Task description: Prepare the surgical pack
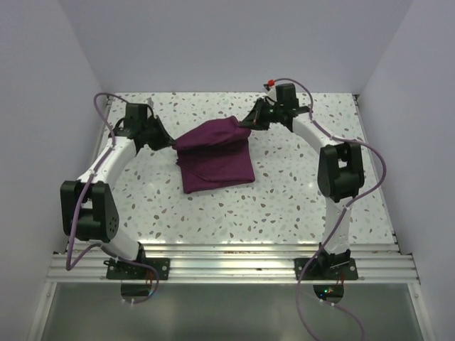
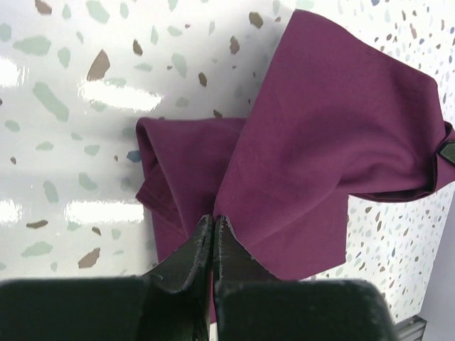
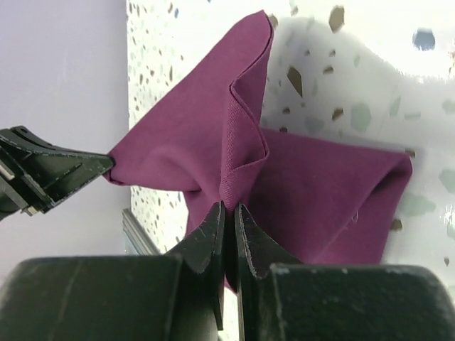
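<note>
Where the surgical pack [image 1: 215, 160] is sitting: it's lying mid-table as a folded plum-purple bundle. Its near part is resting flat on the speckled table [image 1: 306, 199] and its far flap is hanging raised off the surface.
Left gripper [image 2: 213, 222]: it's clenching hard on the flap's left corner, with only cloth pinched between the fingers.
Right gripper [image 3: 229, 207]: it's pinching too, jaws closed on a ridge of cloth at the flap's far right corner.
Flap: it's hanging stretched between the two pinches, sagging a little in the middle and creasing up near the right-hand grip.
Why two corners: as I'm reading it, the arms are taking opposite ends so the layer is pulling taut and moving as one panel, not bunching.
Why the near part is lying flat: it's acting as the base, its own weight anchoring the bundle while the top layer is being handled.
Step in hand: it's looking like a fold in progress, though that's my judgement.
Containers: no tray, bin or box is showing in any view.
Inside the bundle: the folds are hiding it, so I can't tell whether anything is wrapped in there.
</note>
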Controlling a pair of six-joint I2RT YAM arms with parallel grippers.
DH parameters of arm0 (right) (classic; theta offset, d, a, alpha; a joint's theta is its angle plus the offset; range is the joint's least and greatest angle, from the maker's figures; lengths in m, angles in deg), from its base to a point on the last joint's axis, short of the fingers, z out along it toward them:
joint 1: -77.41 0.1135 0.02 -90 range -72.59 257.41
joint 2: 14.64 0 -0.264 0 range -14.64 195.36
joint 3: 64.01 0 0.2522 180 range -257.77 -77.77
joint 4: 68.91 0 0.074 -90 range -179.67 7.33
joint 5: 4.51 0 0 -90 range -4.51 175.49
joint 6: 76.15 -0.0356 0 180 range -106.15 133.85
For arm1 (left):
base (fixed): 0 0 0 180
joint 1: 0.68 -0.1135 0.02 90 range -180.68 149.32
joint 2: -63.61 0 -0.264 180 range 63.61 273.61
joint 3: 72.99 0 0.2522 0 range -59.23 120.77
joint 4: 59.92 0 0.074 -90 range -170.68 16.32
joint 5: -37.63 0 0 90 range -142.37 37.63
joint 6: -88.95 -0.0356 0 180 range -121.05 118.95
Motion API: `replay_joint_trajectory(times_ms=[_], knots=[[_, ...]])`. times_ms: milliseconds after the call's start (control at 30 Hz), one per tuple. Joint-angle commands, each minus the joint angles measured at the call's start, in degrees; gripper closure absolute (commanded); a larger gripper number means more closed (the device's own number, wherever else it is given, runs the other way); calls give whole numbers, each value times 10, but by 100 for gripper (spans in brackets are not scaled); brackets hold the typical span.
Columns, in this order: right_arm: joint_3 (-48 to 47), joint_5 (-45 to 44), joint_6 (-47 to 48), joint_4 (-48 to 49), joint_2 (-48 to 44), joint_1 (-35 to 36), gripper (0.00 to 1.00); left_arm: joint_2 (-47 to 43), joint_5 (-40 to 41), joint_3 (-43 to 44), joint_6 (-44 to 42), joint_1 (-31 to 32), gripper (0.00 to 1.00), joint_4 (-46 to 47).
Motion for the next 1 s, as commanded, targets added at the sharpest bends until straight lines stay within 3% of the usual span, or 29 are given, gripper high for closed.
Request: replay_joint_trajectory(times_ms=[0,267,767,833,867,900,967], knots=[[38,16,25,-14,-55,-3,100,-36,0,-28,-17,1,100,-3],[138,20,47,-19,-92,-3,100,-62,-15,-105,-14,6,100,3],[220,5,95,-60,-119,-3,97,-94,-22,-196,-12,12,100,12],[217,-2,110,-81,-116,-3,79,-88,-30,-199,-14,12,88,10],[205,-9,117,-91,-116,-3,71,-88,-29,-200,-16,11,72,5],[198,-25,124,-102,-119,-3,58,-91,-27,-202,-17,12,65,1],[174,-39,132,-94,-124,-3,48,-111,-15,-205,-21,11,48,-5]])
